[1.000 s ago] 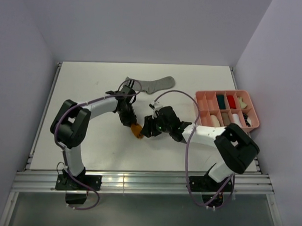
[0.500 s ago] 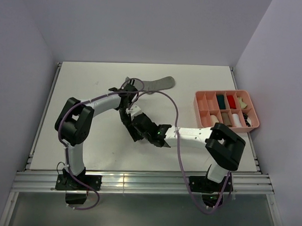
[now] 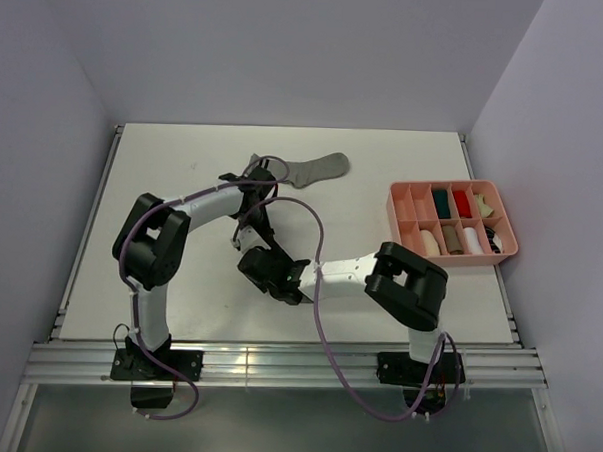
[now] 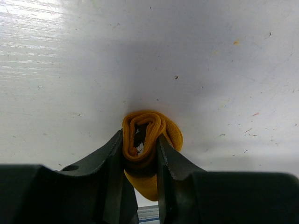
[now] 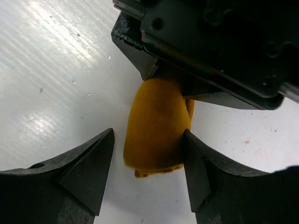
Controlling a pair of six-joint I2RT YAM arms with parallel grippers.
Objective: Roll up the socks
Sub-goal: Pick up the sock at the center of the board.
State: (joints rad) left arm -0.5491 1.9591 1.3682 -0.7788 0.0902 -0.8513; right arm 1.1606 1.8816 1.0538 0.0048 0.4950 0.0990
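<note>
My left gripper (image 4: 140, 151) is shut on the rolled mustard-orange sock (image 4: 152, 133) and holds it just above the white table. In the right wrist view the sock (image 5: 156, 123) hangs between the open fingers of my right gripper (image 5: 148, 135); the right finger (image 5: 196, 163) touches the roll and the left finger stands apart from it. In the top view both grippers meet mid-table, the left (image 3: 253, 234) and the right (image 3: 268, 270), and they hide the sock. The grey sock (image 3: 309, 169) lies flat at the back. A dark teal roll (image 3: 441, 200) sits in the tray.
A pink compartment tray (image 3: 395, 212) with several small rolled bundles stands at the right edge. The left arm's cable loops over the grey sock's cuff end. White walls close in the table on three sides.
My right arm has swung left and its open gripper now straddles the mustard roll held by the left gripper. The roll, visible in the top view a second ago, is now covered.
</note>
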